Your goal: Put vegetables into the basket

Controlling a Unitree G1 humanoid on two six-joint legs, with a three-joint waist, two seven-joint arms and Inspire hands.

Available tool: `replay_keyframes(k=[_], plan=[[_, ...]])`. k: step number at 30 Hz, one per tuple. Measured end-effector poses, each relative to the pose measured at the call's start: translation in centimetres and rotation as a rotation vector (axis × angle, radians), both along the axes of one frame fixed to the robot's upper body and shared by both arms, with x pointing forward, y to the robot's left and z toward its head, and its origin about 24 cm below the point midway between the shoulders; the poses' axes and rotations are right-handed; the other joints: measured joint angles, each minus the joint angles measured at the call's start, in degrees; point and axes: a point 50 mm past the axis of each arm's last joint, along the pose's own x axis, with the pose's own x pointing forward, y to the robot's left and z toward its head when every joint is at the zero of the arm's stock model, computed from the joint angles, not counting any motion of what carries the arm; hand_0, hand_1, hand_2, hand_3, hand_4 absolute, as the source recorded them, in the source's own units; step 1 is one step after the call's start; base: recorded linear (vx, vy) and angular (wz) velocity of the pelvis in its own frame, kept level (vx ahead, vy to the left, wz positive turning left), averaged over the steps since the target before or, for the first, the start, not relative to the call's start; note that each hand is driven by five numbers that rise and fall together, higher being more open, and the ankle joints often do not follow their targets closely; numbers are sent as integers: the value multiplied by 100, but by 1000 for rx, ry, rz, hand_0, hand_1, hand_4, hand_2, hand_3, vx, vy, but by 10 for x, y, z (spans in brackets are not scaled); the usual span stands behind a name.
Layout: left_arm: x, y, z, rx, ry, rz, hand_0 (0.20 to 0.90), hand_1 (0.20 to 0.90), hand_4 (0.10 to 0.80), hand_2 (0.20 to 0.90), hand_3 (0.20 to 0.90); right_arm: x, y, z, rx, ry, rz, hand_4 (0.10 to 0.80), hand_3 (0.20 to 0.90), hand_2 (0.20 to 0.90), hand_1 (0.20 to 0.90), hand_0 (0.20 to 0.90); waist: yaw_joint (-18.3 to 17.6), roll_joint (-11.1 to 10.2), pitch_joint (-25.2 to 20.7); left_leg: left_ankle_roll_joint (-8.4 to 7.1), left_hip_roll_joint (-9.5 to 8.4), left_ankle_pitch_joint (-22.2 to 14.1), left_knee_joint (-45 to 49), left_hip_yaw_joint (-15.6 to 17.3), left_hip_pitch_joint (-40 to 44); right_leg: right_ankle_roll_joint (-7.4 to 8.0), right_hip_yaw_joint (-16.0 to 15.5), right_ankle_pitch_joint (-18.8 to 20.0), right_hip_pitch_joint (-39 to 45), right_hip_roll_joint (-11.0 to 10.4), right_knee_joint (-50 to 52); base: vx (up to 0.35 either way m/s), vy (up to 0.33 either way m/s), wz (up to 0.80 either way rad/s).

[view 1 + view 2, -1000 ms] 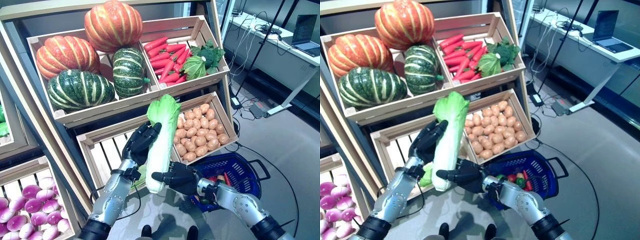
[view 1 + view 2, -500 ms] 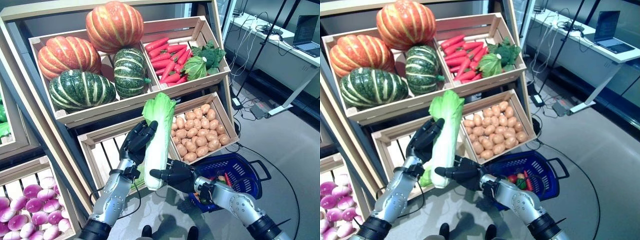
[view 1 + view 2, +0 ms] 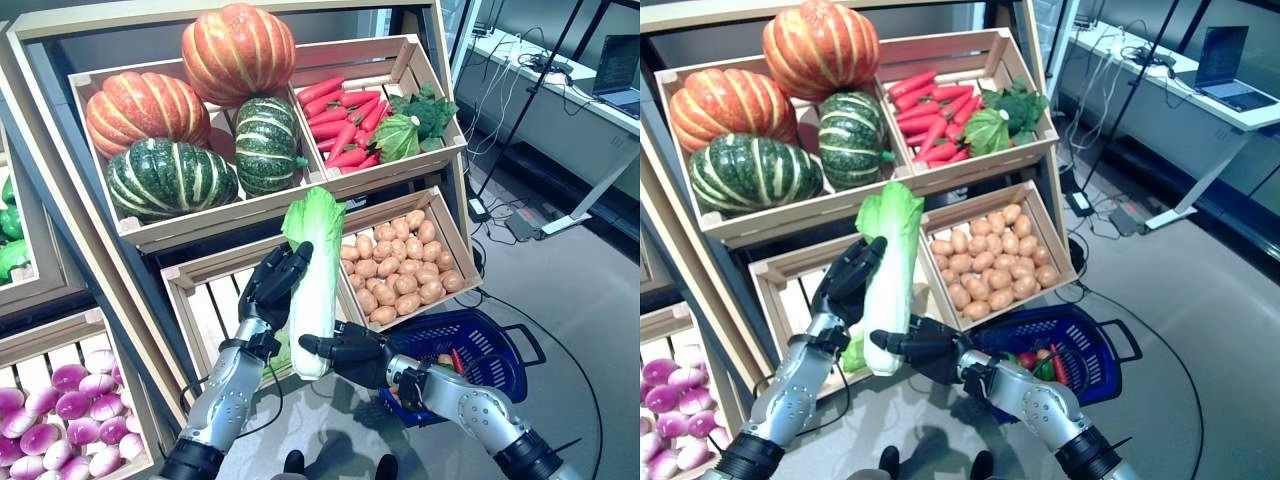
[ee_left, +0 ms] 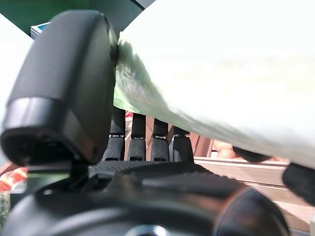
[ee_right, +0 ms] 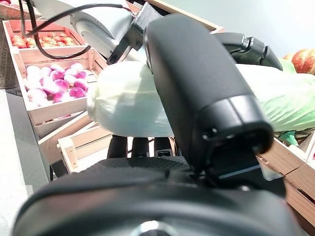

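Midway, by the look of it — one napa cabbage [image 3: 316, 282] lifted clear of the shelf, held upright in the air between the two hands, in front of the slatted lower-left crate [image 3: 215, 300]. Left hand [image 3: 272, 287] cupped against the cabbage's side, thumb on one face and fingers [image 4: 147, 142] running along the other, as seen in the left wrist view. Right hand [image 3: 347, 350] clasped round the white base, thumb over the top and fingers [image 5: 140, 146] curled beneath. Not yet over the basket [image 3: 500, 352], which sits on the floor to the right, below the potato crate [image 3: 402, 262] and well apart from the cabbage.

Already in the basket: a few red and green pieces, too crowded to count or name with certainty. Still to do, at a guess: carry the cabbage to the right, lower it over the blue rim and let go — then perhaps more from the shelf.

Counted:
- Cabbage in hand — one; something green lying in the slatted crate behind it, too hidden to name.
- Pumpkins in the upper-left crate — two orange pumpkins [image 3: 238, 52], two dark green striped pumpkins [image 3: 170, 179].
- Carrots [image 3: 338, 125] — a heap, roughly a dozen, not countable exactly.
- Leafy greens [image 3: 412, 125] beside the carrots — a cluster, number unclear.
- Potatoes — a full crate, too many to count.
- Purple-white bulbs [image 3: 60, 430] at lower left — many.
- Basket — one.
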Motion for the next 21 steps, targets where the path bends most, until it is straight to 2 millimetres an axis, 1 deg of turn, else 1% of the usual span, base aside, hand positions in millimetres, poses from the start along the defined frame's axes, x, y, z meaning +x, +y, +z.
replay_keyframes(k=[1,2,3,11,14,16,17,19,21], plan=[[0,0,0,-1,0,0,408,408,472,408,408,0,0,0,0,0,-1,400,300,300,300,300,0,0,0,0,0,0,0,0,0,0,0,0,0,0,0,0,0,0],[0,0,0,-4,1,0,773,773,715,773,773,0,-1,0,-5,-1,-2,400,300,300,300,300,-1,0,0,1,0,0,0,0,0,1,0,-1,0,0,0,0,0,0],[0,0,0,-13,2,-1,900,900,800,900,900,0,-2,0,-5,-3,-5,400,300,300,300,300,-1,0,0,1,0,-1,0,0,0,1,0,-1,0,0,0,0,0,0],[0,-6,5,-69,-36,-62,900,900,800,900,900,4,-13,1,-11,-48,-65,400,300,300,300,300,-11,0,1,4,-3,-3,-1,3,-59,6,5,-5,-63,-4,0,-18,1,0],[-1,-11,6,-76,-51,-120,900,900,800,900,900,3,-19,-1,9,-59,-124,400,300,300,300,300,-11,-1,2,18,-6,-13,-2,6,-65,16,7,-16,-70,-7,0,0,0,0],[-2,-13,9,-83,-71,-142,900,900,800,900,900,5,-29,0,31,-70,-197,400,300,300,300,300,-6,2,4,30,-16,-22,-2,5,-69,29,7,-26,-71,-16,0,0,0,0],[-3,-13,10,-85,-79,-147,900,900,800,900,900,8,-38,1,49,-84,-260,400,300,300,300,300,-7,5,5,36,-25,-26,-2,6,-72,36,7,-30,-72,-25,-1,-34,1,0],[-3,-9,11,-86,-89,-140,900,900,800,900,900,15,-58,9,72,-139,-385,400,300,300,300,300,-15,7,7,48,-41,-34,-3,11,-91,45,11,-35,-91,-40,-1,-42,-3,0],[-2,-4,12,-88,-101,-126,900,900,800,900,900,22,-74,18,103,-204,-500,400,300,300,300,300,-24,10,10,51,-46,-35,-3,18,-125,49,16,-35,-130,-45,-1,0,0,0]])
